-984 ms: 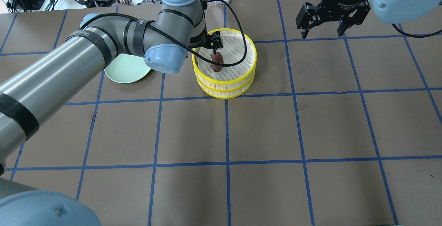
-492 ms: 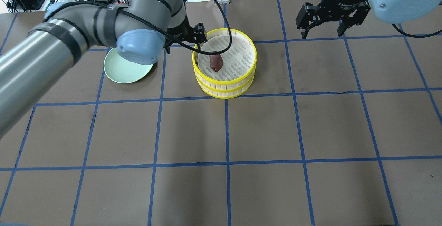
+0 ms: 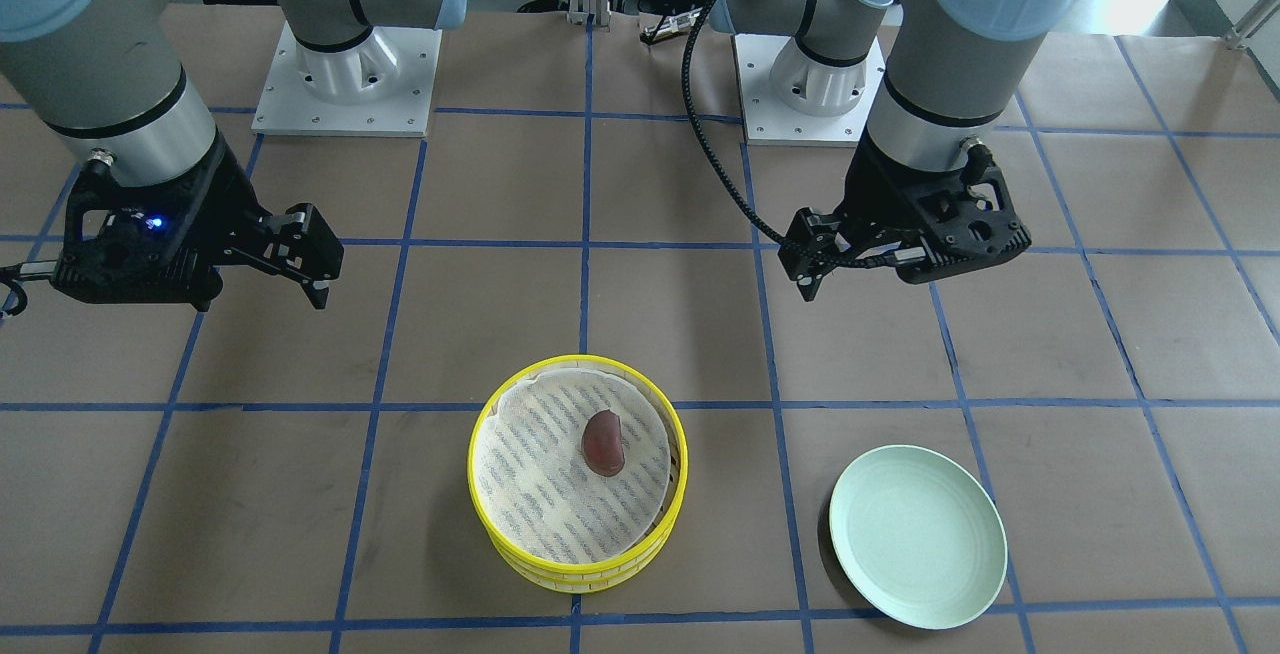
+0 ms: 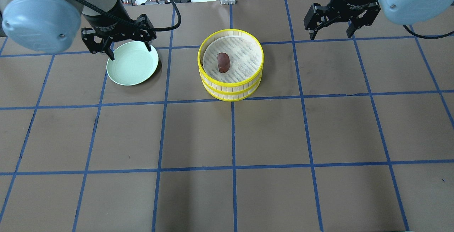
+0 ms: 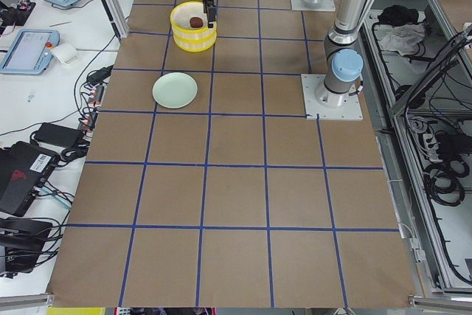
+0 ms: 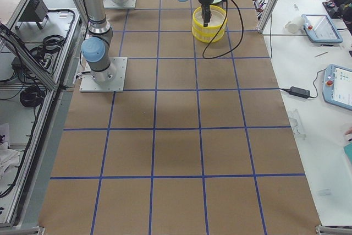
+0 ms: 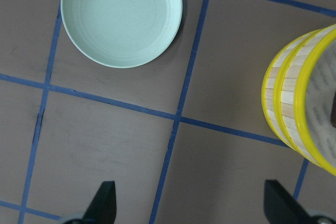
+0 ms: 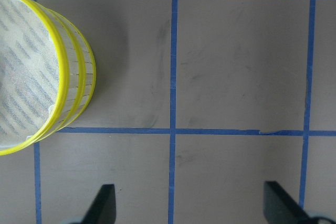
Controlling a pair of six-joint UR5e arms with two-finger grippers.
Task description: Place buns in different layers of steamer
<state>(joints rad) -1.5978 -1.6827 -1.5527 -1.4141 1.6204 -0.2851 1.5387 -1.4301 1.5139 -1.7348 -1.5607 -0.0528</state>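
My left arm comes in on my left side with the wrist pointing straight down. My left pincer [image 4: 131, 54] hangs high over the table [image 4: 269, 132] by the plate [image 4: 133, 68], touching nothing. Its jaws stand wide apart with nothing between them. My right arm is posed the same way on the other side. My right pincer [image 4: 330, 36] hovers above the table, well apart from the steamer, jaws likewise spread wide and holding nothing.

Two trays stand stacked toward the far side of the table, the top tray [image 4: 263, 61] seated squarely on the lower tray [image 4: 230, 97]. The brown bun [image 4: 223, 62] lies on the white liner [image 4: 244, 56] in the top tray, a little to my left of its centre and clear of the rim. The top tray covers the inside of the lower one, so I cannot tell what it holds. The pale green plate sits on the table to the left of the stack, apart from it.
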